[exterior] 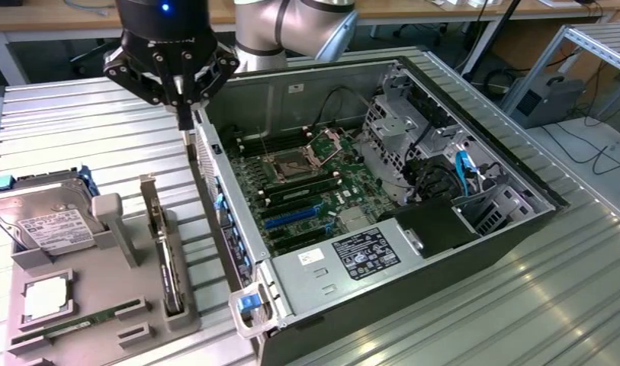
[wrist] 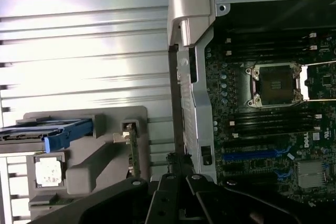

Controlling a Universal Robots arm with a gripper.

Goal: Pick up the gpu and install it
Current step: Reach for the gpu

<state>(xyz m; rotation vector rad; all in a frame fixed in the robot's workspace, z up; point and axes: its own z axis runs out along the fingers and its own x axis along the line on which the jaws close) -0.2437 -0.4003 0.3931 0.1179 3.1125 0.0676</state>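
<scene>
The gpu [exterior: 169,255] is a thin dark card standing on edge in a slot of the grey holder tray [exterior: 126,297], with its silver bracket [exterior: 147,200] at the far end. In the wrist view the gpu [wrist: 134,148] stands in the same slot. My gripper [exterior: 187,120] hangs above the far corner of the open computer case [exterior: 391,305], beyond the card's bracket end and apart from it. Its fingers are shut with nothing between them. In the wrist view the gripper [wrist: 176,163] sits over the case's side wall.
A hard drive [exterior: 50,225] in a blue caddy, a CPU [exterior: 47,293] and a green RAM stick [exterior: 75,324] share the tray. Inside the case lie the motherboard [exterior: 310,183], blue expansion slots [exterior: 294,216], drive cages [exterior: 396,130] and the power supply [exterior: 366,255].
</scene>
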